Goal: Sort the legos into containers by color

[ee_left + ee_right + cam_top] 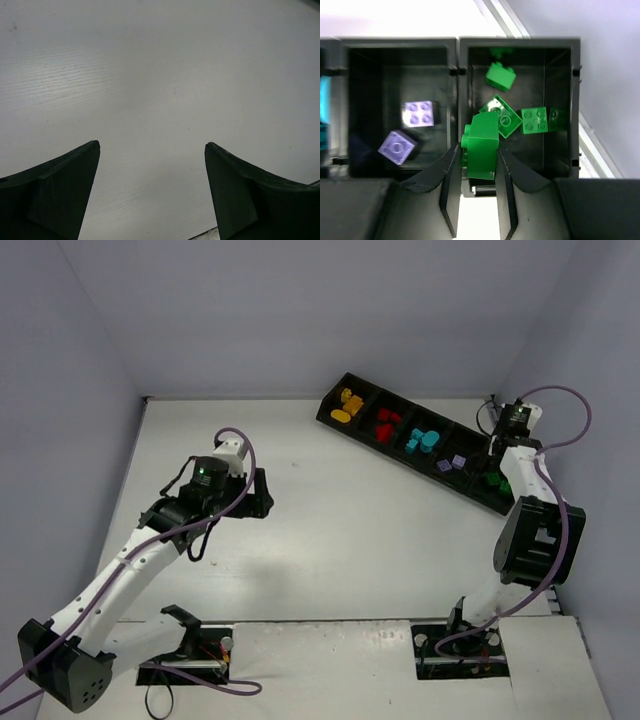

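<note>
Overhead, a matte white tabletop (pixel 360 540) fills the floor of a booth closed in by plain pale lavender-grey walls (pixel 300 310) at the left, far and right sides. At the far right corner lies a long black plastic tray (pixel 326 408) of five square compartments, running at a slant from the far edge toward the right edge. From its far-left end the compartments hold chunky yellow plastic bricks (pixel 348 403), red plastic bricks (pixel 385 424), teal-blue plastic bricks (pixel 422 441), small purple plastic bricks (pixel 452 463) and, in the end one nearest the right edge, loose green plastic bricks (pixel 494 482). The right wrist view shows two purple pieces lying apart in their compartment and several green ones scattered next door, some tilted. The right gripper (pixel 479 151) hangs over the near side of that green compartment, its jaws clamped narrowly on a tall green plastic brick (pixel 482 142); whether that brick touches the compartment floor I cannot tell. The left gripper (pixel 151 145) sits over the left half of the tabletop, well apart from the tray, jaws spread wide with only bare white surface between them.
</note>
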{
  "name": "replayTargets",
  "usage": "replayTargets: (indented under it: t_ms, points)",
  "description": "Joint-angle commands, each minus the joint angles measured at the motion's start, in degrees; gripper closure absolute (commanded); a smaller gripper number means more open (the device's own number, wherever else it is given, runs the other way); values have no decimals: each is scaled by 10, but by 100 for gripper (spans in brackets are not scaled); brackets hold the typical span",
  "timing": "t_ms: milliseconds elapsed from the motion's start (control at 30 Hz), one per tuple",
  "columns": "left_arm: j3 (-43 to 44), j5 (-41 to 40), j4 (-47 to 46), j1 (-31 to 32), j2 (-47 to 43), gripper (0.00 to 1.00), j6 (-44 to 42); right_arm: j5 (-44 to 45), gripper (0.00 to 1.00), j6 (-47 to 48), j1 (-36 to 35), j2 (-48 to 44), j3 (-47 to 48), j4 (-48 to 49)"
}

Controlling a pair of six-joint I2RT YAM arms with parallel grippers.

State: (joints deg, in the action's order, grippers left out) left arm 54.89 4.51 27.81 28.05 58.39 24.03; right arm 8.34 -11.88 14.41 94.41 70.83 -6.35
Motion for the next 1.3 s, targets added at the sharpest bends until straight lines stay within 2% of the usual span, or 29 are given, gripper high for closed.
replayTargets:
  t_ms: [0, 67, 100, 200, 300, 467, 567, 600, 867, 1067, 1267]
  points:
    - [13, -12, 8, -5, 1, 21, 38, 33, 91, -9, 7, 12, 26, 13]
    - [12, -11, 9, -5, -1, 21, 44, 36, 81, -11, 8, 17, 23, 13]
    - [11, -12, 11, -5, -2, 21, 45, 37, 59, -12, 8, 19, 21, 13]
    - [14, -16, 22, -5, -2, 21, 50, 48, 38, -12, 11, 20, 15, 13]
    - [21, -21, 35, -6, -1, 21, 49, 37, 29, -12, 11, 12, 15, 13]
    - [43, -29, 58, -11, -6, 21, 45, -38, 21, -9, 6, -37, 21, 15]
    - [63, -40, 91, -13, -12, 21, 44, -77, 11, 4, -10, -95, 17, 27]
    - [78, -40, 97, -15, -15, 21, 44, -107, 1, 8, -15, -131, 14, 30]
    - [154, -114, 177, -25, -71, 21, 23, -206, 0, 2, -37, -372, -27, 56]
    - [197, -171, 203, -26, -141, 21, 20, -191, 0, -11, -76, -510, -65, 27]
    - [214, -214, 206, -26, -195, 21, -3, -173, 0, -4, -95, -577, -60, -17]
